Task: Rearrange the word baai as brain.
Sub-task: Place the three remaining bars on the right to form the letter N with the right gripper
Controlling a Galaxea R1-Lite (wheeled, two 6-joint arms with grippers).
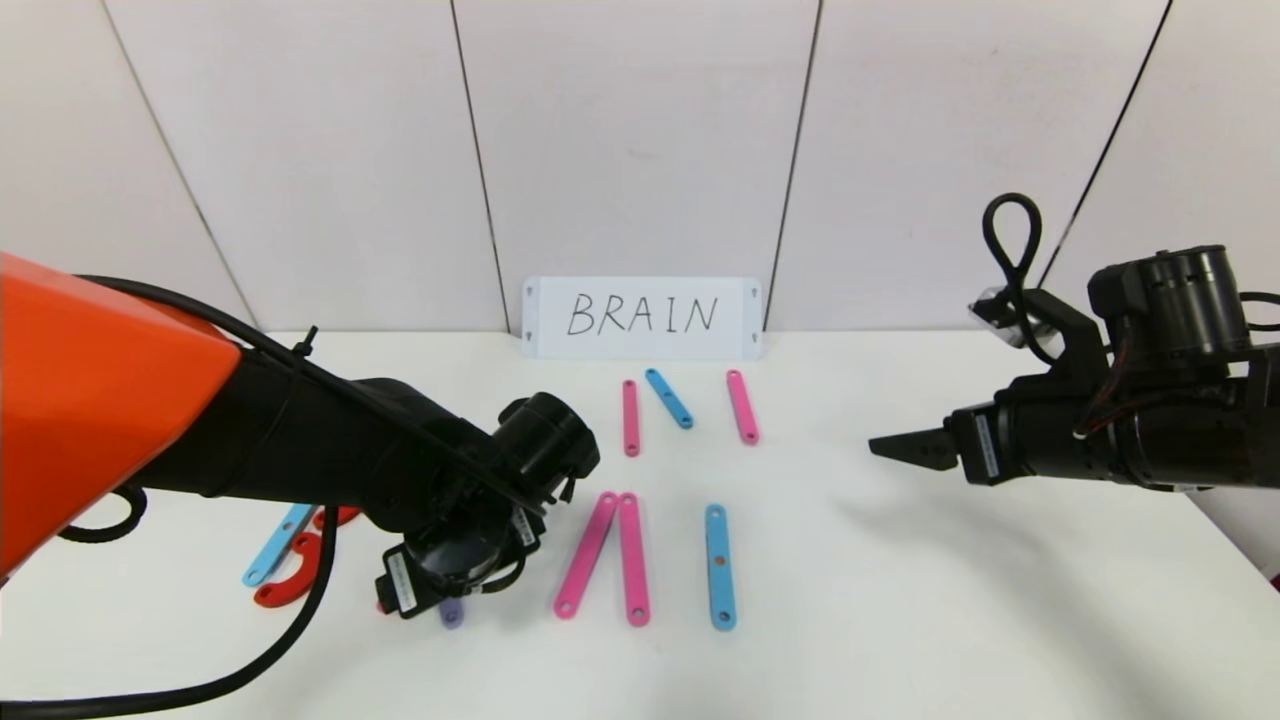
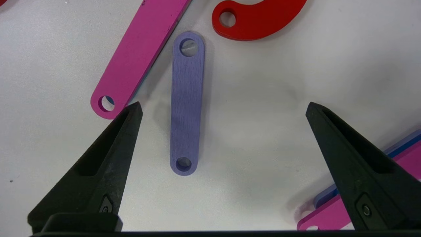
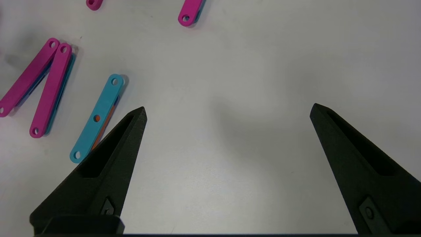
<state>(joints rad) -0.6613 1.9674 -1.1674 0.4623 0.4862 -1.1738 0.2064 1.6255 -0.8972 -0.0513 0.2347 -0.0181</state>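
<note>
Now left gripper (image 2: 223, 108) jaws wide open above purple strip (image 2: 186, 105) lying free on table (image 2: 279, 131); right gripper (image 3: 227, 110) parked, jaws wide, empty.

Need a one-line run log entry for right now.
left gripper: open over purple strip, not touching | right gripper: open, idle above table

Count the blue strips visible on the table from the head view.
3: one slanted near the card, one upright at front centre, one at left beside the red curves. The left arm may hide more.
</note>
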